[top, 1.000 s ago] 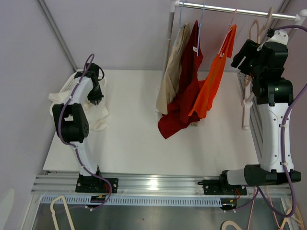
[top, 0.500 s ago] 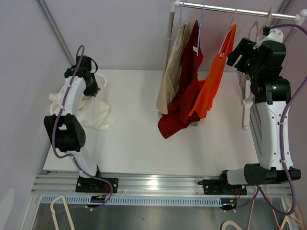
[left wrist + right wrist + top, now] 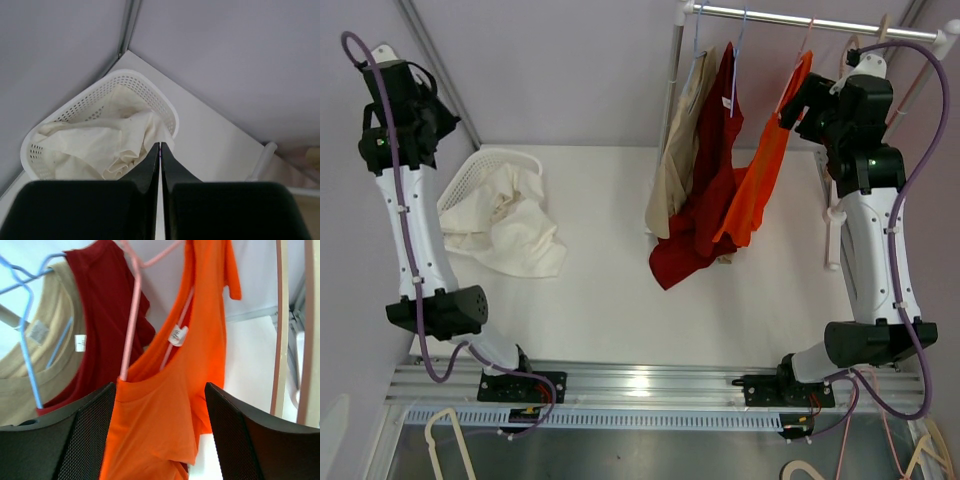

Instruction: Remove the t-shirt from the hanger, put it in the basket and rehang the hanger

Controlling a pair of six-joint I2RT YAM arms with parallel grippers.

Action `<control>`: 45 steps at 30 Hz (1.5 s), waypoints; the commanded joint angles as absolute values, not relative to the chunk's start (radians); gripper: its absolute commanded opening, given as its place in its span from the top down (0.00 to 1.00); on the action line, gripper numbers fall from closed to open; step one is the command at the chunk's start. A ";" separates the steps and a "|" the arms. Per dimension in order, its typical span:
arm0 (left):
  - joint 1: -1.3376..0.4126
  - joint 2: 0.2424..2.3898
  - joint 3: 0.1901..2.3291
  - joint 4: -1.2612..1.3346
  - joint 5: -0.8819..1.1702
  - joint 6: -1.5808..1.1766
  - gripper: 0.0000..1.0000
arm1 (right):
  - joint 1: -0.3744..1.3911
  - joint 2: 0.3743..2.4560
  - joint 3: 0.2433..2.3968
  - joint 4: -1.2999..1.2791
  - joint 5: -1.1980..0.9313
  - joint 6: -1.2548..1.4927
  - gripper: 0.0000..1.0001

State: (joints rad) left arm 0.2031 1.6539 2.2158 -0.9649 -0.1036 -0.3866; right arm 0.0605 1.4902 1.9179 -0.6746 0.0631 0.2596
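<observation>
Your left fingers [image 3: 160, 150] are clenched flat against each other with nothing between them. They sit high over the far left corner of the tabletop [image 3: 610, 300], and that arm reaches up along the left wall. Below them is a white perforated laundry basket [image 3: 161, 102]. A cream garment [image 3: 100, 145] fills it and spills over its rim onto the tabletop.

Your right fingers [image 3: 160, 387] are released and spread wide, gripping nothing. In the right wrist view the orange t-shirt [image 3: 165, 435] fills the gap between them, close in front. You cannot tell from these views whether either finger touches the cloth.

That orange t-shirt is on a pink hanger [image 3: 131, 325], with one hanger arm running down inside the neck opening beside the white label. It hangs skewed, with its bulk draped down and towards the left. From above, the right fingers are up near the metal rail [image 3: 800, 18], just beside the shirt's upper right edge.

Next along the rail to the left hangs a dark red t-shirt [image 3: 100, 290], whose lower hem reaches the tabletop. Beyond it a beige t-shirt [image 3: 20, 355] hangs on a light blue hanger [image 3: 27, 360]. The three garments hang bunched together, well apart from the basket.
</observation>
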 commanded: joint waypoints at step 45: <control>-0.107 1.407 1.864 -0.831 -0.167 -0.296 0.24 | 0.245 1.824 2.286 -0.535 0.612 0.089 0.74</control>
